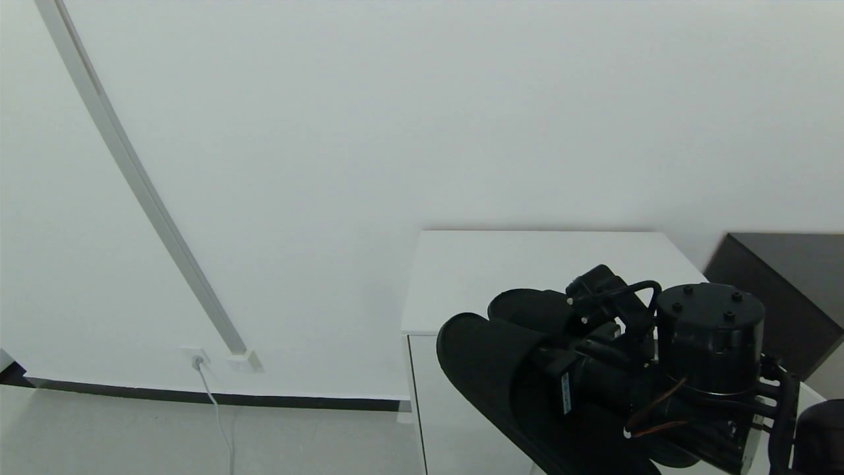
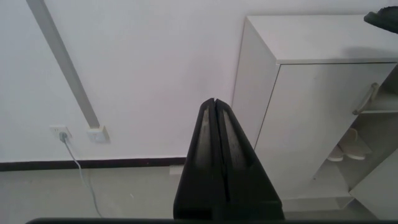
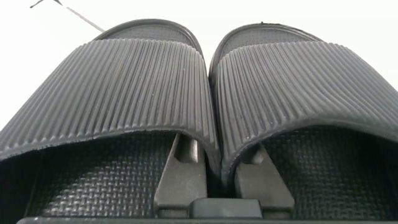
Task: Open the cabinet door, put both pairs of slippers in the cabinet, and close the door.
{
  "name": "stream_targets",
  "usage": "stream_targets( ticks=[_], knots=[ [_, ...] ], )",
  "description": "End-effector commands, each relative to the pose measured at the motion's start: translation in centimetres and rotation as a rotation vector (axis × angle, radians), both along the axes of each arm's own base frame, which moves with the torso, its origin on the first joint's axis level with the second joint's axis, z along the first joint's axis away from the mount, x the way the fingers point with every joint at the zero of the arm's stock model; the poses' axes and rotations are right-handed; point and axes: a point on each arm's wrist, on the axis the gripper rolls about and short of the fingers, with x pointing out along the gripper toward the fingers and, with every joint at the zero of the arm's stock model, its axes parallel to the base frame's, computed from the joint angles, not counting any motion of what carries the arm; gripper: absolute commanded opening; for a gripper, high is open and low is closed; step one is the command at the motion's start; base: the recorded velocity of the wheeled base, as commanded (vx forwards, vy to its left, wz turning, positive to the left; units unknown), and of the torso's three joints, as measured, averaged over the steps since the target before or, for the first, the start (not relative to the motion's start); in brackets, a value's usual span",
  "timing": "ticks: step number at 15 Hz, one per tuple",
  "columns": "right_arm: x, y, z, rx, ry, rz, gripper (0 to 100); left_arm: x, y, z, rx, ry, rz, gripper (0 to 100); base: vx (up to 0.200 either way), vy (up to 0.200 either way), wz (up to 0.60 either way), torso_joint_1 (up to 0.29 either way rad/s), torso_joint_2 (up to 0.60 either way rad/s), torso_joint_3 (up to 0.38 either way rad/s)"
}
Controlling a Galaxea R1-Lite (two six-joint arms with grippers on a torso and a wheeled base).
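- White wall [image 1: 422, 119] fills the background, with a pale conduit [image 1: 132, 171] running down it on a slant to a socket [image 1: 196, 359]. A cord [image 1: 221, 415] drops from the socket past the dark skirting [image 1: 297, 399] to the floor [image 1: 132, 435].
- The white cabinet [image 1: 527, 264] stands against the wall, with a dark unit [image 1: 778, 277] just beside it on the robot's right.
- In the left wrist view the cabinet's door [image 2: 311, 124] stands open. Shelves show past the edge that carries the handle [image 2: 367, 98].
- A pair of pale slippers [image 2: 348, 146] lies on a lower shelf inside.
- The right gripper [image 3: 219, 163] grasps the black slippers [image 1: 494, 356] side by side. One finger sits under each ribbed strap, and the inner walls are pinched between them.
- That pair is held in the air in front of the cabinet, about level with its top.
- The left gripper [image 2: 216, 109] is clenched on nothing, its fingers pressed flat together. It points toward the wall, off to the cabinet's left.
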Motion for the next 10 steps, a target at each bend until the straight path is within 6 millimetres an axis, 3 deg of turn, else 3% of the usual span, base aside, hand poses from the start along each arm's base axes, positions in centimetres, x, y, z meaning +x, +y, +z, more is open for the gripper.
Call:
stream_targets(
  ticks=[1,10],
  knots=[
    [0.06,0.07,-0.22,-0.006,0.006,-0.001,0,0.01,0.0,0.0,0.001,0.001,0.0,0,0.0,0.0,0.0,0.0,0.0,0.0],
    [-0.06,0.13,-0.13,-0.004,0.003,0.004,0,0.01,0.0,0.0,0.001,0.001,0.001,0,0.0,-0.2,0.0,0.003,0.0,0.001]
  ],
)
